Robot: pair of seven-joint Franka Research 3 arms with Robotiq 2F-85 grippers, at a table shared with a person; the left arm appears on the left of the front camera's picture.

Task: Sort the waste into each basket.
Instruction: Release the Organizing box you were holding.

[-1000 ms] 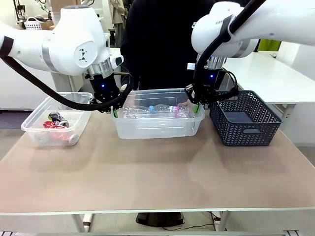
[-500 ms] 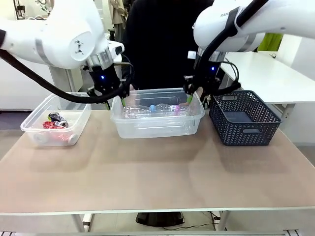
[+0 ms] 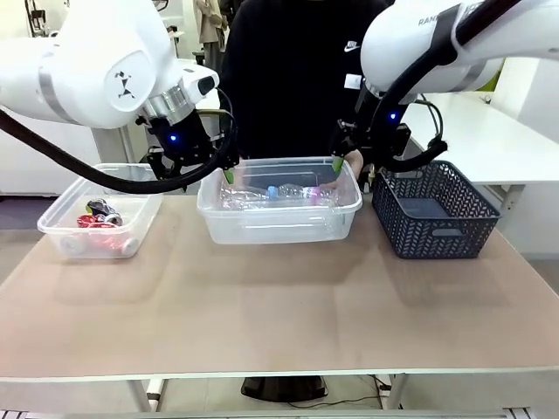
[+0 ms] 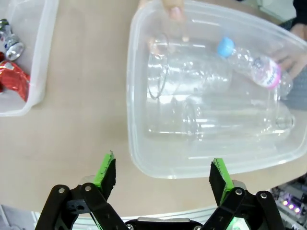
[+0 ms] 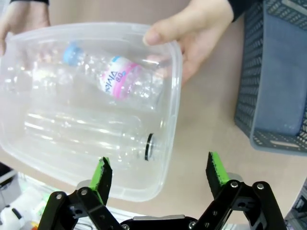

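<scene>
Hovering above table (image 3: 279, 305), both grippers spread wide, holding nothing. Left gripper (image 3: 188, 170) (image 4: 163, 175) over left end of middle clear tub (image 3: 279, 223) (image 4: 144, 158) (image 5: 170, 143); right gripper (image 3: 360, 164) (image 5: 160, 175) over its right end. Tub: see-through plastic, rounded corners, crumpled clear bottles (image 3: 275, 195) (image 4: 192, 81) (image 5: 86, 120) lying inside (one blue-capped, pink label). Left tub (image 3: 61, 231) holds shiny red and silvery cans (image 3: 98, 214). Dark lattice basket (image 3: 437, 218) at right. Far side: person's hand (image 5: 196, 33) grips tub rim.
</scene>
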